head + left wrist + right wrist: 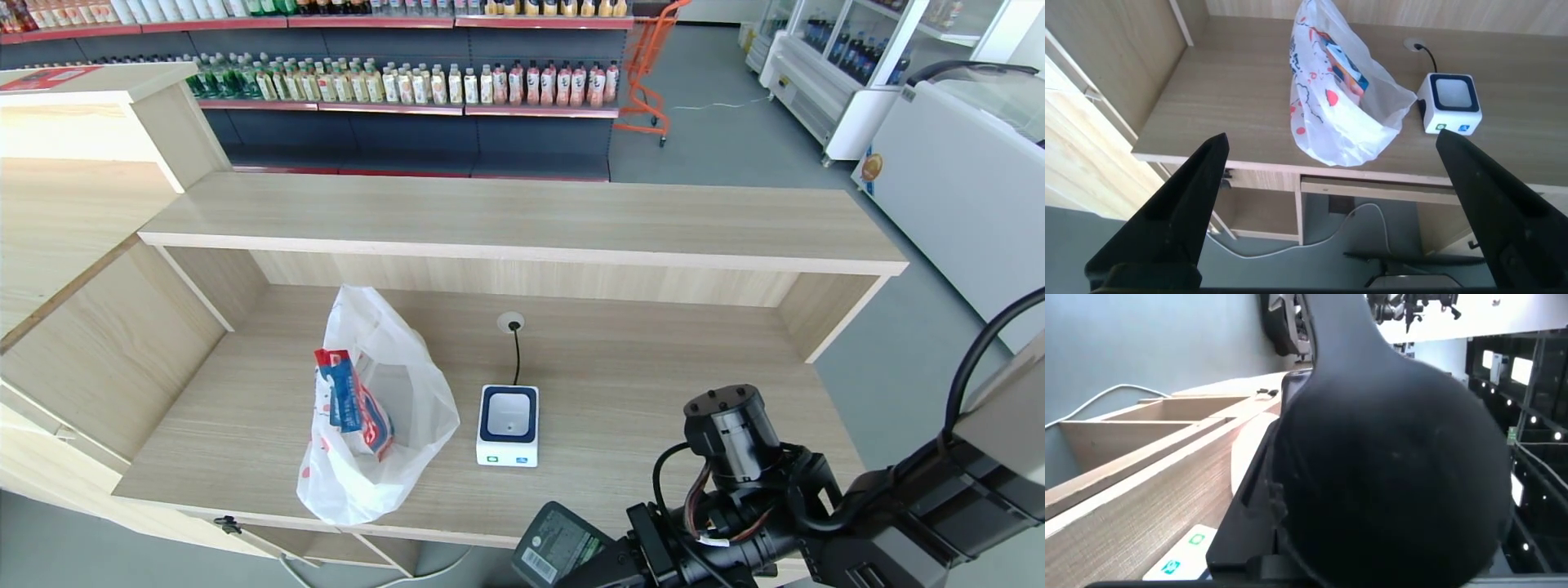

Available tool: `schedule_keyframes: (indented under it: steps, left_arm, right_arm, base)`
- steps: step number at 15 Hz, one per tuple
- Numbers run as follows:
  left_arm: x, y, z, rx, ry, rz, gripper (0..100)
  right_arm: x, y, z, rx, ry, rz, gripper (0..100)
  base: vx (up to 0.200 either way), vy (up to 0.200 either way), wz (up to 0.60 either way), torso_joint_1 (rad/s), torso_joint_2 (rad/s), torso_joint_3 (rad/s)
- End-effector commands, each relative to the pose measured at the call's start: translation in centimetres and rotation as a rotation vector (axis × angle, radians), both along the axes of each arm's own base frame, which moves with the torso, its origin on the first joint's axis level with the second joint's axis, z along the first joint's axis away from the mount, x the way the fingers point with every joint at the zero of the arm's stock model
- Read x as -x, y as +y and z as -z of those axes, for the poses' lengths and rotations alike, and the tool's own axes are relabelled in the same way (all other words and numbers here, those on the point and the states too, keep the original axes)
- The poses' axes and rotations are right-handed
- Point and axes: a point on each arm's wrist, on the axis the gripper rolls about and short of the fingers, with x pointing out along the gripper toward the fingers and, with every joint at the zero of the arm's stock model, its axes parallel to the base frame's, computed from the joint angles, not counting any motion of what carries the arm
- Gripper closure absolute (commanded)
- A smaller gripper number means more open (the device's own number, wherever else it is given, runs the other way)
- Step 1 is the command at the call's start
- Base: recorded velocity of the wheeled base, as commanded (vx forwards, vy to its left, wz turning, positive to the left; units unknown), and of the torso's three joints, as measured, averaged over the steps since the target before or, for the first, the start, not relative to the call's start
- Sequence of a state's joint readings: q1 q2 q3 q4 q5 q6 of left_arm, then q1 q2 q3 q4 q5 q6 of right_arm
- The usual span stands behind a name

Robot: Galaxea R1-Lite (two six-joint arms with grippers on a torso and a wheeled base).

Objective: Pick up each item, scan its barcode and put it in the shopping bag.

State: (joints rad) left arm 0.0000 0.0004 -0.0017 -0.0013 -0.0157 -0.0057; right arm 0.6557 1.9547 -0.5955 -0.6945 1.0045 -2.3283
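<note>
The right hand is pinching a dark pack and holding it up in the air. The pack is hanging by the front edge of the table, in front of the scanner and a little to its right. A white sticker with black lines is showing on the side of the pack that is facing up. In the right wrist view the dark pack is sitting very close to the camera, and a white corner of the scanner is peeking out under it.

The left hand is holding nothing. Its two black fingers are spread wide apart. It is hanging in the air in front of the table's front edge, facing the shopping bag.

The shopping bag is sitting on the left part of the table, just beside the scanner. It is thin and white with red spots. A red, blue and white packet is lying inside it.

The scanner is a small white box with a dark top. A black wire is running from it to a round hole in the table.

Behind the table, shelves are holding rows of bottles.
</note>
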Motion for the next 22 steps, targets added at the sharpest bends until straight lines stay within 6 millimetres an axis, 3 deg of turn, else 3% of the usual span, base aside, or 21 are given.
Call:
schedule_keyframes:
  steps: [1, 21, 22]
  left_arm:
    - [0.0, 0.0, 0.0, 0.0, -0.001, 0.0, 0]
    - [0.0, 0.0, 0.0, 0.0, -0.001, 0.0, 0]
    - [0.0, 0.0, 0.0, 0.0, -0.001, 0.0, 0]
  right_arm:
    - [0.0, -0.1, -0.2, -0.005, -0.005, 0.001, 100]
    - [-0.6, -0.2, -0.9, -0.134, -0.083, -0.096, 100]
    - [-0.4, -0.8, -2.3, -0.132, -0.031, -0.062, 100]
  base:
    - [0.0, 0.0, 0.0, 0.0, 0.0, 0.0]
    - [0.0, 0.0, 0.0, 0.0, 0.0, 0.0]
    - [0.0, 0.0, 0.0, 0.0, 0.0, 0.0]
